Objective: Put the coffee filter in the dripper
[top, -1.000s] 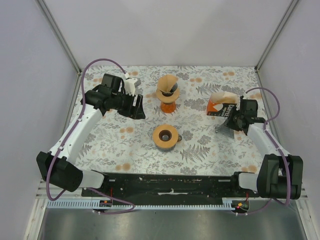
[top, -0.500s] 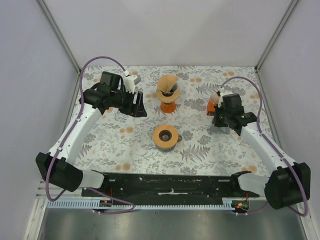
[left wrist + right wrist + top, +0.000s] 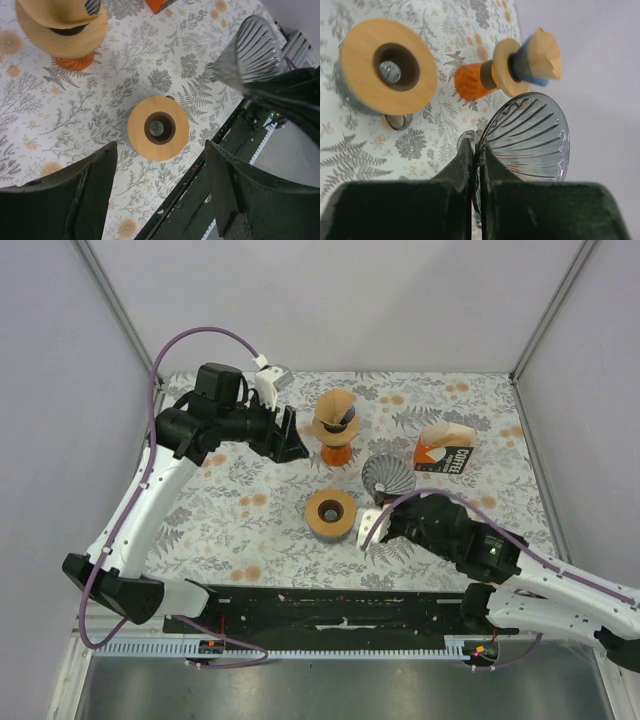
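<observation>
Worktop: grey floral-patterned worktop [image 3: 220, 510], one arm at each side.
Landmark: round wooden ring with a dark centre hole [image 3: 331, 512], near the worktop's middle.
Dripper: ribbed clear glass cone dripper [image 3: 388, 475], held tilted just right of and behind the ring.
Right gripper: right gripper [image 3: 478, 150], fingers pinching the dripper's edge.
Filter: tan paper cone coffee filter [image 3: 335, 408], atop an orange-footed wooden stand [image 3: 337, 452] behind the ring.
Left gripper: left gripper [image 3: 293, 443], fingers spread, holding nothing, behind-left of the ring.
Box: orange coffee box [image 3: 446, 453], behind-right of the ring.
</observation>
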